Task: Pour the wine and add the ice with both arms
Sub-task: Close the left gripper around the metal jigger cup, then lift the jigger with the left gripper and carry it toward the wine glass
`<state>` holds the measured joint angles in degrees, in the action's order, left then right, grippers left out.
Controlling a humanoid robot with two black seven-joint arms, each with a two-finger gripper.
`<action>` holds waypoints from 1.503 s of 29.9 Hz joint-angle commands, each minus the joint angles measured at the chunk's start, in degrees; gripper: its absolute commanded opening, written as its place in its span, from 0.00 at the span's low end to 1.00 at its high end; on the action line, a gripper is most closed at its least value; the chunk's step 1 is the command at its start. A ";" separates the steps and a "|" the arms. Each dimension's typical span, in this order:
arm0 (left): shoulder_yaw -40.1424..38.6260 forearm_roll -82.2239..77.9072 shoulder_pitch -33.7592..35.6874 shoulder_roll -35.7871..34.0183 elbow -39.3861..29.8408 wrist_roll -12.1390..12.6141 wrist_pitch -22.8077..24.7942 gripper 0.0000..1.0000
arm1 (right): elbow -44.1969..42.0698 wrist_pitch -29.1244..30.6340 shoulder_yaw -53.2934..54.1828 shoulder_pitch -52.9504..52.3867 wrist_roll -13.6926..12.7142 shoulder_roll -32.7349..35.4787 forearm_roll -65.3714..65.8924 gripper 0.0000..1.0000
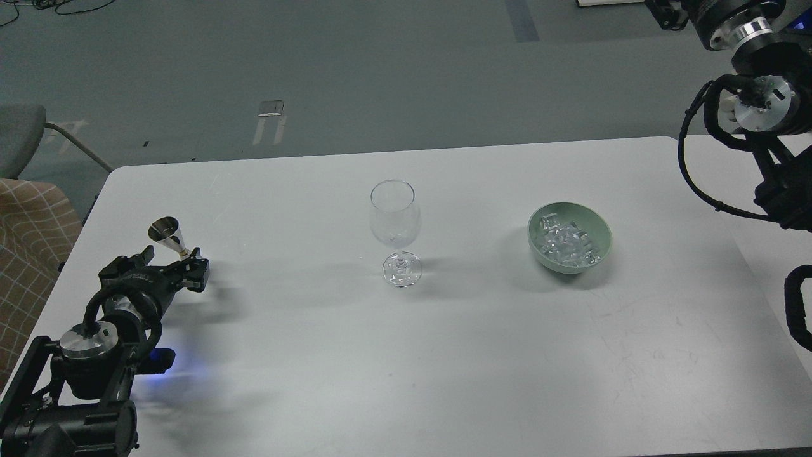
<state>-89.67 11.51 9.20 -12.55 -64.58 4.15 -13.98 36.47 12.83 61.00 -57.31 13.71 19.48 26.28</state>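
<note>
An empty clear stemmed wine glass (394, 219) stands upright in the middle of the white table (406, 355). A pale green bowl (596, 244) to its right holds several clear ice cubes (563, 242). My left gripper (189, 259) is low over the table's left side, well left of the glass. It is shut on the lower end of a small silver cone-shaped measuring cup (166, 232), whose open mouth tilts up and to the left. My right arm (761, 108) comes in at the top right and runs off the right edge; its gripper is out of view.
A grey chair (19, 136) and a tan checked cushion (32, 235) stand off the table's left edge. A black looped part of the right arm (798, 311) hangs at the table's right edge. Grey floor lies beyond the far edge.
</note>
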 commanded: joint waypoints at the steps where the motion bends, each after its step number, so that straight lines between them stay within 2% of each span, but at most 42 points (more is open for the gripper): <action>1: 0.02 0.00 1.08 0.07 1.91 -0.02 0.09 0.72 | 0.00 0.00 0.00 0.01 0.01 0.03 0.00 1.00; 12: 0.02 0.00 5.21 0.07 7.02 0.07 0.18 0.68 | -0.17 0.00 0.00 0.01 0.01 0.03 0.00 1.00; 13: 0.02 0.00 5.56 0.07 7.36 0.07 0.18 0.67 | -0.17 0.00 0.00 -0.08 0.01 0.03 0.00 1.00; 17: -0.07 0.00 6.27 0.07 7.98 -0.02 1.15 0.47 | -0.17 0.00 0.00 -0.17 0.01 0.03 0.00 1.00; 22: -1.30 0.00 6.27 0.06 9.82 0.33 5.36 0.35 | -0.09 0.00 -0.09 -0.25 0.01 -0.06 0.00 1.00; 27: -1.39 0.35 6.36 -0.02 10.36 0.42 5.72 0.24 | -0.09 0.00 -0.09 -0.25 0.01 0.03 0.00 1.00; 38: -1.47 1.67 7.06 0.07 10.09 0.50 7.39 0.15 | -0.09 0.00 -0.09 -0.34 0.01 0.12 0.00 1.00; 45: -3.31 3.34 7.06 -1.08 4.48 0.68 8.01 0.12 | 0.09 0.00 -0.09 -0.08 0.01 0.65 0.00 1.00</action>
<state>-91.61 14.62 16.26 -13.23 -57.05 4.74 -5.91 36.44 12.83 60.92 -57.56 13.71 19.99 26.28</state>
